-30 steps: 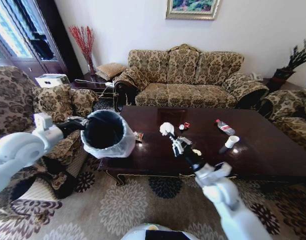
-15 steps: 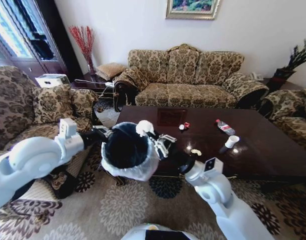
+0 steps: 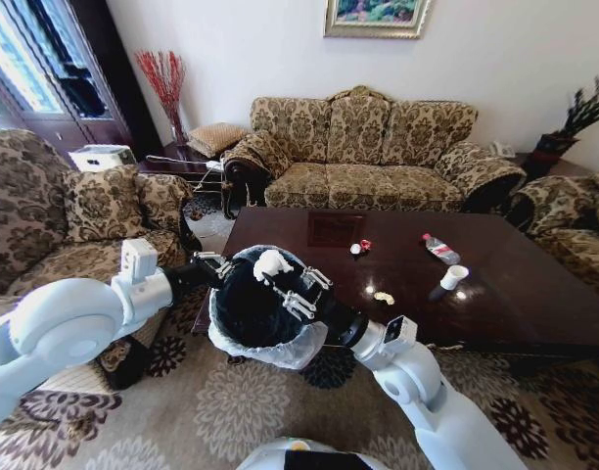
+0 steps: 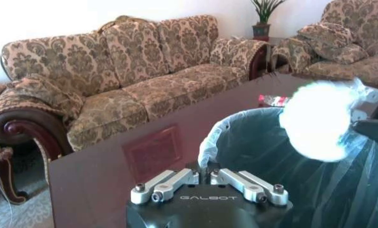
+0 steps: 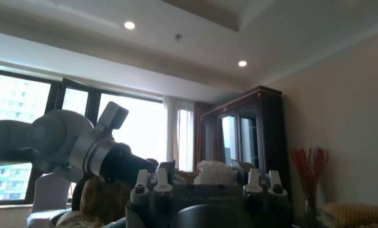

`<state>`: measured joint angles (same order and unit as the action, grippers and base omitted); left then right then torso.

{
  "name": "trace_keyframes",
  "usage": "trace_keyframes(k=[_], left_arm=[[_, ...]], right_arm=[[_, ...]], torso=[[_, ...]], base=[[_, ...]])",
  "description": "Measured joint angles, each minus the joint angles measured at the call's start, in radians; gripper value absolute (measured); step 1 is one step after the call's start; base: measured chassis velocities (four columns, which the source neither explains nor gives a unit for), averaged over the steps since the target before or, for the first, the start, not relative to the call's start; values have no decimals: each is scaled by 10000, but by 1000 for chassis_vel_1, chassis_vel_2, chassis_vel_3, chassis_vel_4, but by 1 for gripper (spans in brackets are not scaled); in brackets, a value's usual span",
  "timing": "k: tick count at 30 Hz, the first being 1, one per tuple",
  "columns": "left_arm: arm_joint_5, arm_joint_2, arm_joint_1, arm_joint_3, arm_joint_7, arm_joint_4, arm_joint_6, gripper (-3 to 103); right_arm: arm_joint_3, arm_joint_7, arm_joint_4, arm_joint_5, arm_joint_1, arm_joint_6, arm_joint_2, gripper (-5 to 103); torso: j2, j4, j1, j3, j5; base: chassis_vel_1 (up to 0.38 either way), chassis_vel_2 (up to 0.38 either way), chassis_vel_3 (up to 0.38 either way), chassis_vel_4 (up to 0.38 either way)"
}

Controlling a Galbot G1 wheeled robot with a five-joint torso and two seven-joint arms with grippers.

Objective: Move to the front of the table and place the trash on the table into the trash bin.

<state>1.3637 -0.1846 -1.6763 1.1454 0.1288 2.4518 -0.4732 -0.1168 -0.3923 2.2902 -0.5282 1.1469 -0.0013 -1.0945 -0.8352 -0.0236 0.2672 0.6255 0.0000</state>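
Nearest the robot, the left gripper (image 3: 213, 262) pinched the rim of the bin (image 3: 243, 338), fingers pressed together on the bag's folded edge. That arm held the bin up at the table's near left corner, mouth tilted toward the robot. Its white liner (image 4: 209, 140) bulged over the rim.

Over the bin's mouth the right gripper (image 3: 280, 279) was letting go of a wad of white paper (image 3: 271, 262). From the right wrist view the wad (image 5: 216, 172) sat between the fingers (image 5: 159, 180). From the left wrist view it hung as a white blur (image 4: 317, 118) above the bin's open top (image 4: 284, 156).

On the table (image 3: 534, 304), beyond the bin:
- yellowish scrap (image 3: 383, 297), nearest the front edge.
- white cup (image 3: 454, 277), upright, right of the scrap.
- bottle (image 3: 440, 249) with red cap, lying on its side, just behind the cup.
- red-white wrapper (image 3: 360, 247), mid-table, left of the bottle.

Farther back stood a patterned sofa (image 3: 363, 147) against the wall, with armchairs (image 3: 45, 206) at both sides. Red twigs in a vase (image 3: 166, 88) stood in the far left corner.
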Motion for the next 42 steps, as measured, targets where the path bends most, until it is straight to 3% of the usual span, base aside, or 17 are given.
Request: trace_keyframes(k=[10,26,42], left_arm=[[-52,-401,-259,93,47,178,-13,4],[-321,-773,-582,244,-49,449,-1,4],[-777,-1222,-1241,798,-429,489,199,4]], right_arm=[[-392,7,492,-362,412,64,48,97],[-482,-656,1021,-33,1680,-13,305,100],[-2511,-998,1545,192,3244,198,781,100]], torso=[[0,0,0,0,-1],[0,1,0,0,0],[0,-1,0,1,0]], base=[[0,0,0,0],[0,0,0,0],[0,0,0,0]])
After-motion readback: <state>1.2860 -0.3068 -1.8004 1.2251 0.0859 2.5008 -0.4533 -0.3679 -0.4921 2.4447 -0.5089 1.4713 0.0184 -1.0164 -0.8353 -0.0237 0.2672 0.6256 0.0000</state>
